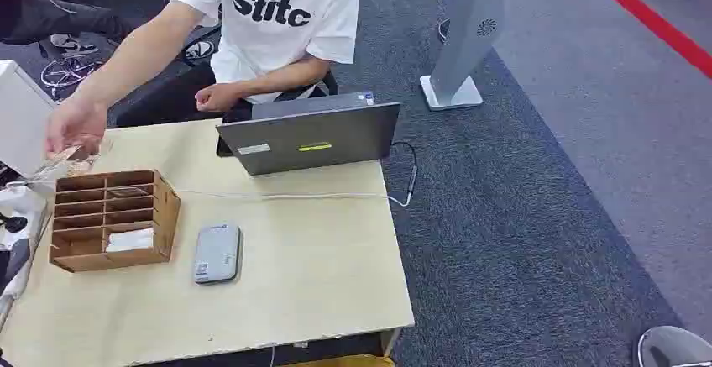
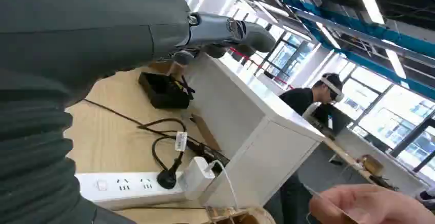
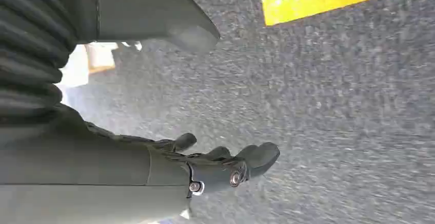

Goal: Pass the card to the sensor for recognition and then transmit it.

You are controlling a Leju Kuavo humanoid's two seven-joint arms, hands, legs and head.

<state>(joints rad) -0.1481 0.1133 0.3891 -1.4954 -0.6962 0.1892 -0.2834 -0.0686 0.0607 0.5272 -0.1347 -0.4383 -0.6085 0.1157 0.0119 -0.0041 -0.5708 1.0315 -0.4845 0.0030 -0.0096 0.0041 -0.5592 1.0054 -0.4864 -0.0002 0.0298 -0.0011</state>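
You're at the start: the card (image 2: pixel 328 203) is in the person's hand (image 1: pixel 74 128) by the wooden organizer (image 1: pixel 109 218) — both robot hands hold nothing, so raise your left robot hand (image 2: pixel 225 34) to receive it.

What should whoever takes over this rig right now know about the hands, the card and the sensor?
Left hand: raised beside the white cabinet, fingers apart, holding nothing.
Right hand: hanging over the grey carpet, holding nothing.
Card: a clear one is in the person's hand at the table's far left corner, above the wooden card rack.
Sensor: grey reader flat on the table, right of the rack.
Done: nothing yet.
Left: cannot tell whether more cards follow.
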